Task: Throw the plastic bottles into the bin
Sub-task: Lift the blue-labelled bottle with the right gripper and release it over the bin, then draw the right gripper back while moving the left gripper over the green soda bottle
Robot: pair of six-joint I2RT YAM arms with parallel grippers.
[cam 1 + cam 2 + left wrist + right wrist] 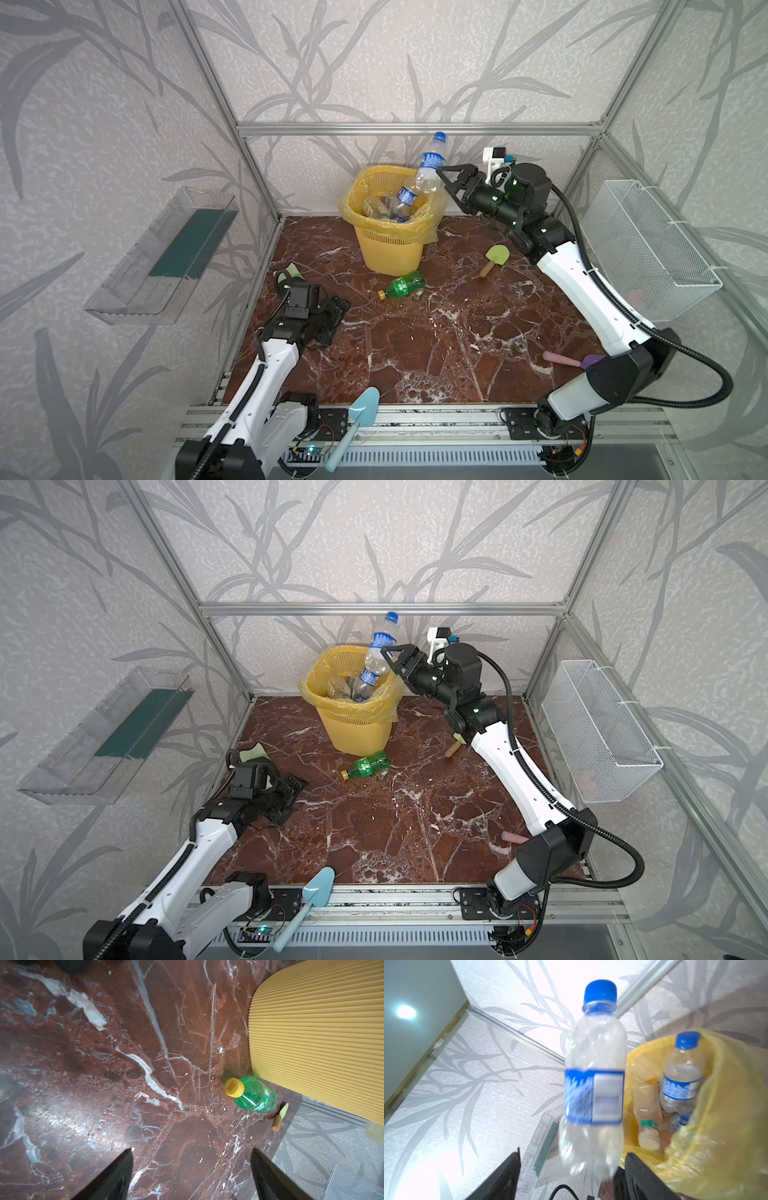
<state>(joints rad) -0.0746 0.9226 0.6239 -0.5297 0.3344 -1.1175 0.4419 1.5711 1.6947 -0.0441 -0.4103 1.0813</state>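
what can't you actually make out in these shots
Bottle count in the bin: the pile and the bag hide the lower ones in both top views.
Blue-capped bottle at the right tool: motion-blurred in the right wrist view, label unreadable.
Green paddle: in a top view the right arm covers its blade.
Pinkish thing in the wire basket: mesh blurs it in both top views.

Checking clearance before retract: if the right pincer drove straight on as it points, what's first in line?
The clear blue-capped bottle, blurred, just ahead of the open right pincer, at the rim of the yellow bin. Past it probably only the wall; depth is unclear.
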